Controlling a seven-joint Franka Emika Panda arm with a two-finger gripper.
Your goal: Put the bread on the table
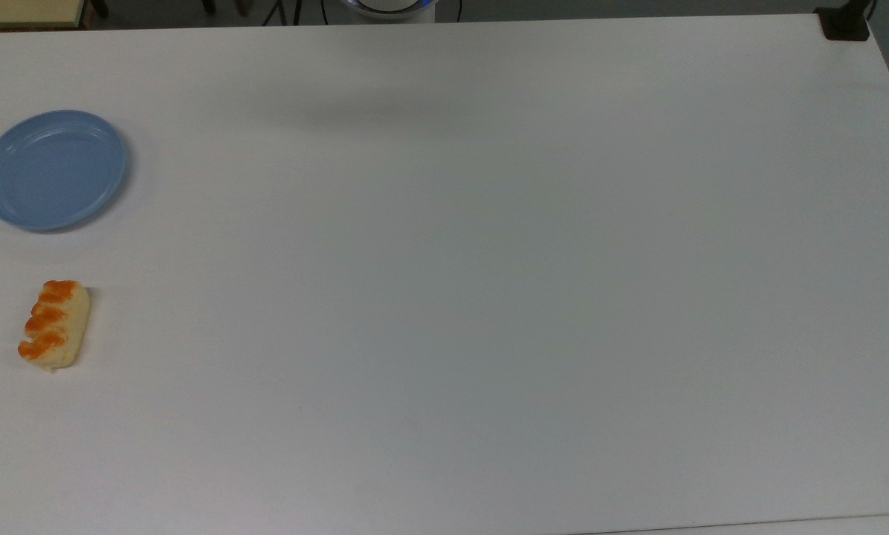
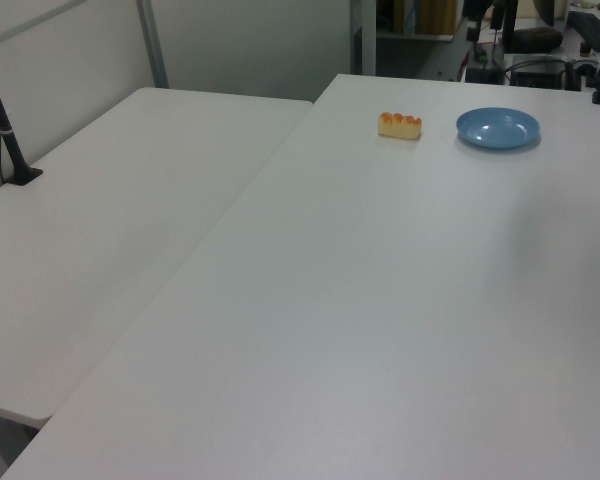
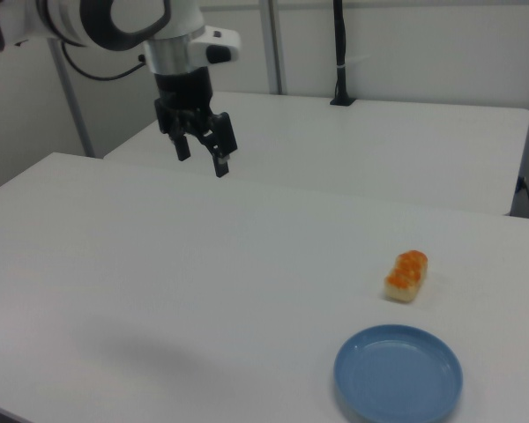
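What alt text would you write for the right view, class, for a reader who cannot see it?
A small yellow bread roll with orange stripes lies on a white table, just beyond an empty blue plate. A robot arm's gripper hangs open and empty above the table, well off toward the right view's left. Another white table stands behind.

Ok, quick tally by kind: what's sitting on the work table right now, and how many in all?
Bread: 1, pale-yellow roll with orange-red stripes, lying on the table beside the plate
Blue plate: 1, nothing on it
Total: 2
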